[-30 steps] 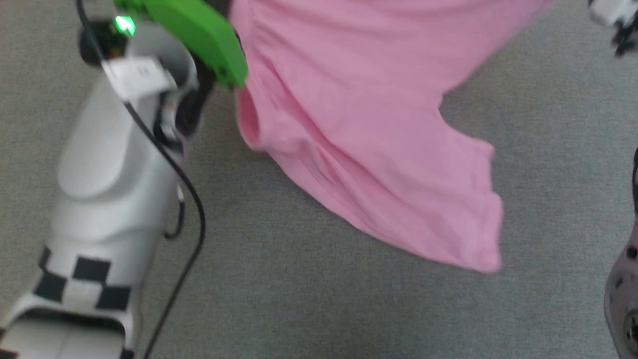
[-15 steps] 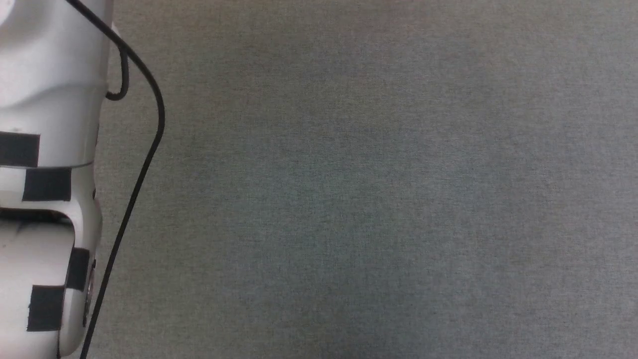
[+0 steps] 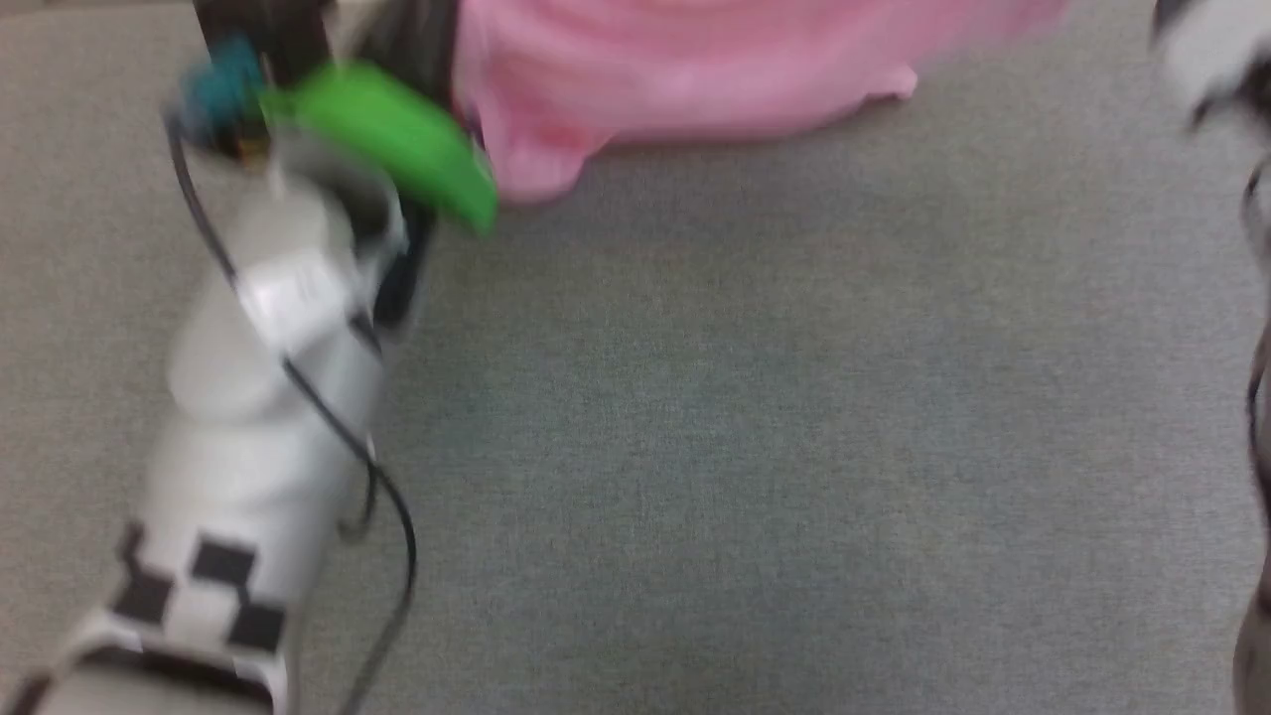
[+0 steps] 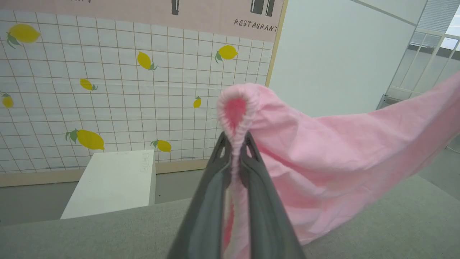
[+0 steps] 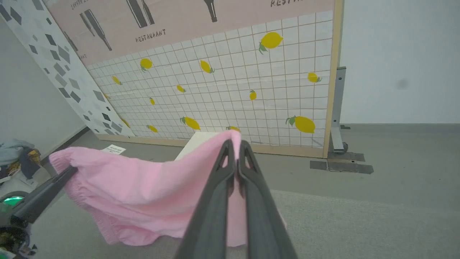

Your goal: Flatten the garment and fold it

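Right, my left gripper [image 4: 235, 138] is pinched shut on the gathered waistband [image 4: 235, 108] of the garment [image 4: 323, 151], and my right gripper [image 5: 234, 144] is clamped on its other end. The cloth's long axis runs from one pair of jaws to the other, sagging towards the grey surface [image 3: 695, 447] beyond. I judge that laying it flat means lowering both arms evenly.

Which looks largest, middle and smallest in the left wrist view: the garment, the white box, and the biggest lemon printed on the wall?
1. garment, though it is nearest the camera, which makes it look bigger
2. white box
3. lemon
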Controlling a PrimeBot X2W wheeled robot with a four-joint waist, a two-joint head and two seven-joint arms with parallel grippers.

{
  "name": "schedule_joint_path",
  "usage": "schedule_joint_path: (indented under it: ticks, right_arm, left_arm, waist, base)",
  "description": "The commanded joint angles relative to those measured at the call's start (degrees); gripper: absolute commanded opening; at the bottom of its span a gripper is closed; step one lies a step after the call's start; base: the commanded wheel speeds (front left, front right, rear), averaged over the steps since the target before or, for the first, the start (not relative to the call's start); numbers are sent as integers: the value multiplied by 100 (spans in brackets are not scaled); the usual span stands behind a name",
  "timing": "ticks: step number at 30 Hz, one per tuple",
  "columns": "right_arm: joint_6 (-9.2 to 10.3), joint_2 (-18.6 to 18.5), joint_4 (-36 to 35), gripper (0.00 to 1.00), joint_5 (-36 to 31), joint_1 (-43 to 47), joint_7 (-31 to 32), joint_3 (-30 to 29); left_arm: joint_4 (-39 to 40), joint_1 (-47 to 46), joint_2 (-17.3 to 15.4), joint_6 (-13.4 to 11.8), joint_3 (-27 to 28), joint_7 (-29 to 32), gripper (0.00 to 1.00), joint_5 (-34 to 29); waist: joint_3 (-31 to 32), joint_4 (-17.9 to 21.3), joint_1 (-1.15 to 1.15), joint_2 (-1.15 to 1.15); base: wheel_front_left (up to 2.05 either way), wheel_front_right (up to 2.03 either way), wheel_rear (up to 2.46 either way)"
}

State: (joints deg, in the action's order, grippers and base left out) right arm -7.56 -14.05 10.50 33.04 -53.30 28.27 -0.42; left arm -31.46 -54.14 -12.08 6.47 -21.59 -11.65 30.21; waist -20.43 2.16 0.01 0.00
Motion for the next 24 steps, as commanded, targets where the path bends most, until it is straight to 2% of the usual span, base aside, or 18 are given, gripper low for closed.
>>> schedule_joint_path:
  ticks: [1, 7, 14, 18, 24]
  right_arm:
    - [8, -15, -202, 0, 177, 514, 52, 47]
    - [8, 93, -1043, 0, 716, 2849, 448, -120]
    - [8, 673, -1823, 0, 1001, 5241, 1004, -788]
    - [8, 872, -2057, 0, 972, 6235, 1411, -998]
    - [8, 1046, -2389, 0, 1021, 7223, 2000, -1204]
  left_arm:
    - [119, 449, 16, 28, -53, -116, 0, 44]
    - [593, 2236, 88, 51, -235, -283, 0, 225]
    - [1148, 3960, -67, -18, -638, -289, 0, 77]
    - [1374, 4624, -215, -137, -745, -130, 0, 121]
    - [1776, 5502, -450, -310, -656, 205, 0, 485]
  waist:
    - [391, 35, -1, 0]
    - [1127, -5, -1, 0]
    - [1688, -86, -1, 0]
    - [1854, -121, -1, 0]
    - [1958, -92, -1, 0]
  base:
    - [0, 0, 0]
    - [0, 0, 0]
    - [0, 0, 0]
    - [0, 0, 0]
    - [0, 0, 0]
